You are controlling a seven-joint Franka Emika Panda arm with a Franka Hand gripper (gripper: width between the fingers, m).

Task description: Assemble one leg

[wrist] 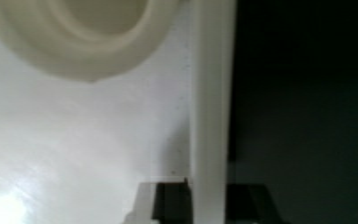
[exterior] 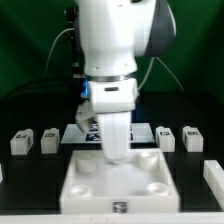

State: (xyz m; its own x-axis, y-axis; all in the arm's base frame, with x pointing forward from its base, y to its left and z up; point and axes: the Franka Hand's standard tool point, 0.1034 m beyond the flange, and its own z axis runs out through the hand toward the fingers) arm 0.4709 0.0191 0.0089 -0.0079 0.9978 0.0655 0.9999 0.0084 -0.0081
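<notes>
The large white square panel (exterior: pixel 118 187) with round corner sockets lies at the front of the table. My gripper (exterior: pixel 116 153) reaches down onto the panel's far edge. In the wrist view the gripper (wrist: pixel 208 192) has one dark finger (wrist: pixel 169 205) on each side of the panel's thin edge wall (wrist: pixel 208 110), both touching it, so it is shut on that edge. A round socket (wrist: pixel 87 40) shows close by. Several legs, small white blocks with tags, stand on the table: two at the exterior view's left (exterior: pixel 21 142) (exterior: pixel 49 138) and two at its right (exterior: pixel 166 137) (exterior: pixel 192 138).
The marker board (exterior: pixel 84 133) lies flat behind the panel, partly hidden by the arm. A long white bar with no tag in sight lies at the exterior view's right edge. A green curtain hangs behind the black table.
</notes>
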